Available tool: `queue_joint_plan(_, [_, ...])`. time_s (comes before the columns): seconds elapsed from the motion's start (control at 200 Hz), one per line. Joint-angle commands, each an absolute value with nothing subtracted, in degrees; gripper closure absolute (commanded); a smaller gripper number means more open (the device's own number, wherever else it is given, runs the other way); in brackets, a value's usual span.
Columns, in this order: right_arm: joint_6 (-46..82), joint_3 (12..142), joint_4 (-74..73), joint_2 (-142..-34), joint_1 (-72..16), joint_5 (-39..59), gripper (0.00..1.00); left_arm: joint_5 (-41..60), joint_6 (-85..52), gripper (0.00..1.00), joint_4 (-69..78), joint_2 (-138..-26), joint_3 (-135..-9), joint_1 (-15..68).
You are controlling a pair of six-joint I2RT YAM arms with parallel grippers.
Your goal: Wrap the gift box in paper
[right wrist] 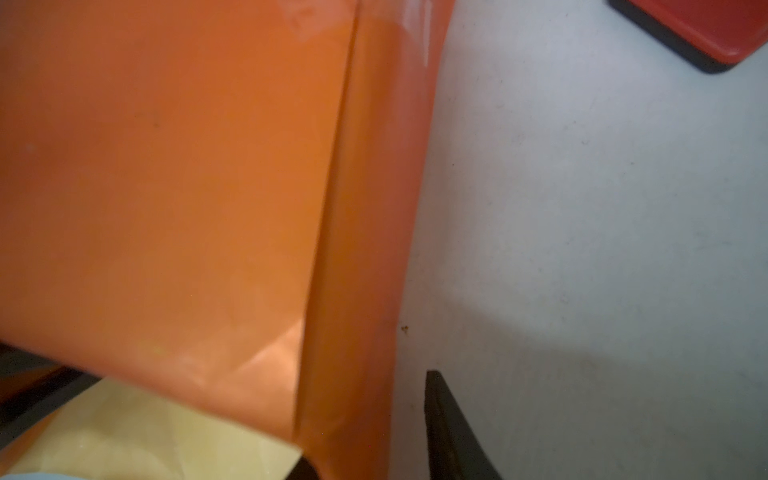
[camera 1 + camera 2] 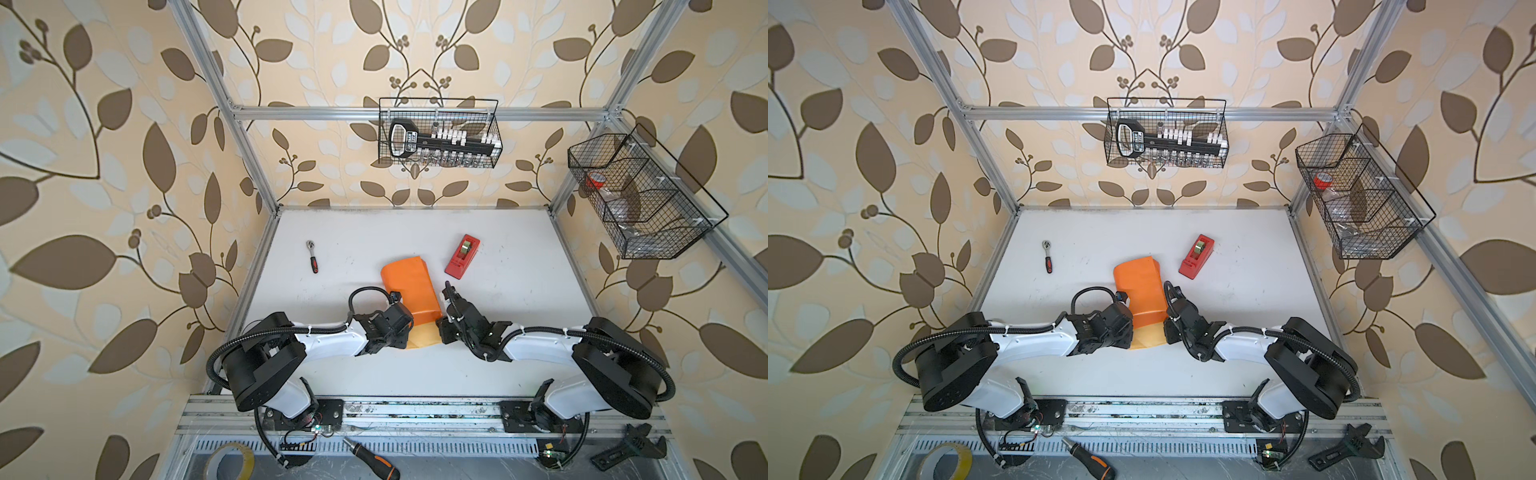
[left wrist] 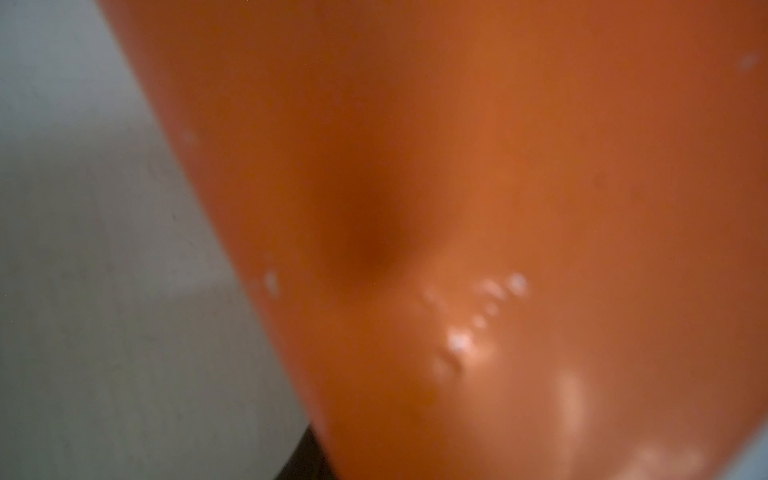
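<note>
Both top views look down on a white tabletop (image 2: 519, 270) (image 2: 1246, 270). Two black-and-white robot arms reach inward from the near edge. Between them, near the table's middle, lies the large thin sheet of paper (image 2: 409, 286) (image 2: 1142, 291). Its bright orange face is up and bowed into a loose hump, and a strip of its pale yellow face shows at the near end. The left gripper (image 2: 405, 326) (image 2: 1127, 328) and the right gripper (image 2: 441, 326) (image 2: 1169, 328) crowd that near end from either side. Their own bodies hide the jaws, so I cannot tell how either stands. The gift box cannot be seen. A red plastic tape dispenser (image 2: 462, 256) (image 2: 1196, 256) sits just beyond the paper on the right. A small ratchet wrench with a red-and-black handle (image 2: 312, 256) lies well apart on the left.

The left wrist view is a blur — glossy orange paper (image 3: 457, 208) fills most of it, with grey table beside it. No jaw state shows.

In the right wrist view the orange flap (image 1: 166, 187) has a long crease and overhangs the pale yellow face. One of the dark fingers (image 1: 449, 432) stands on bare table just beside the paper's edge — whether anything is gripped, I cannot tell. A corner of the tape dispenser (image 1: 706, 29) shows.
</note>
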State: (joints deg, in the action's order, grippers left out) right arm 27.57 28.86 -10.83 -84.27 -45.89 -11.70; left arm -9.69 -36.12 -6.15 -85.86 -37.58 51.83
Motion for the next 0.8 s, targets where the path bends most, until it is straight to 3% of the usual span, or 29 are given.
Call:
queue_joint_plan(0.0, [29.74, 28.39, -11.76, -85.01, -46.65, -14.21, 0.73, -13.27, -37.32, 0.75, -7.5, -86.22, -39.53, 52.29])
queue_joint_plan(0.155, [31.52, 28.78, -12.37, -85.68, -47.09, -14.85, 0.74, -15.78, -37.31, 0.82, -8.4, -86.27, -39.97, 52.29])
queue_joint_plan(0.43, [33.53, 30.65, -12.6, -87.73, -47.99, -15.44, 0.74, -16.73, -35.58, 0.82, -8.7, -88.24, -41.09, 52.29])
queue_joint_plan(0.795, [33.9, 30.32, -12.13, -88.1, -48.16, -16.44, 0.76, -12.19, -36.64, 0.69, -10.68, -85.48, -40.26, 52.31])
